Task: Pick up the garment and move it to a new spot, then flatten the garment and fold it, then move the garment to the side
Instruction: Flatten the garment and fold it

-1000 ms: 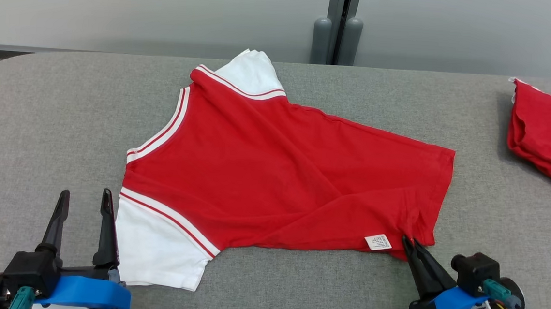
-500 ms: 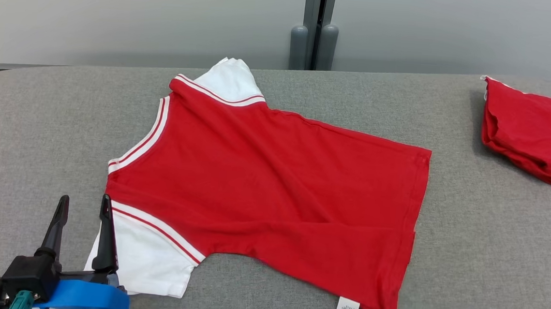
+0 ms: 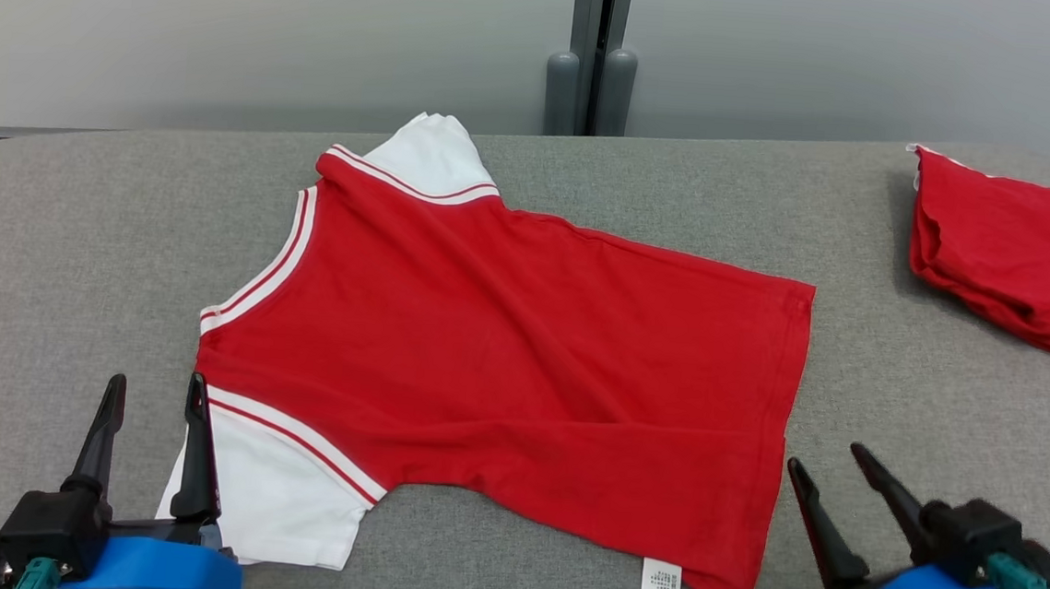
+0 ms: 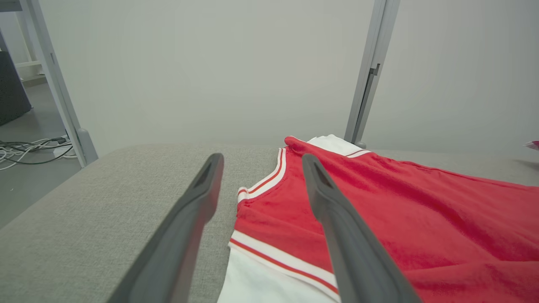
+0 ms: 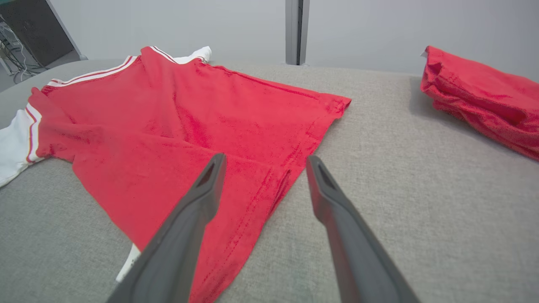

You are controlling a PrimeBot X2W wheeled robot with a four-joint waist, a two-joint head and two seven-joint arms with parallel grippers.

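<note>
Now the red garment [image 3: 501, 367] lies spread across the middle of the grey worktop [image 3: 76, 235], with a few creases near its hem [image 3: 788, 424]. The left end effector [image 3: 157, 380] stands open and empty at the edge of the near white sleeve [image 3: 270, 498]. The right end effector [image 3: 825, 455], likewise open, sits just beside the hem. Flattening looks nearly finished; folding next calls for gripping sleeve and hem together.
</note>
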